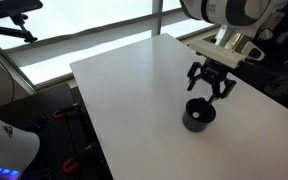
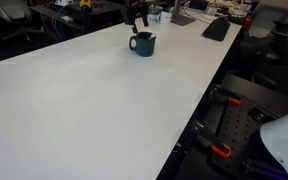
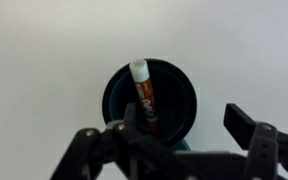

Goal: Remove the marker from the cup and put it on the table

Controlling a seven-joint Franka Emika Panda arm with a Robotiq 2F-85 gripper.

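The end effector fills the bottom of the wrist view, jaws spread apart and holding nothing, just above the cup. The cup is dark, round and wide-mouthed, and stands upright on the white table. Inside the cup, the marker has a white cap and an orange-brown barrel. It leans cap-up, with the cap at the rim away from the jaws. Only the wrist view shows the marker clearly. In the first exterior view its white cap shows inside the cup, and in both exterior views the end effector hovers over the cup.
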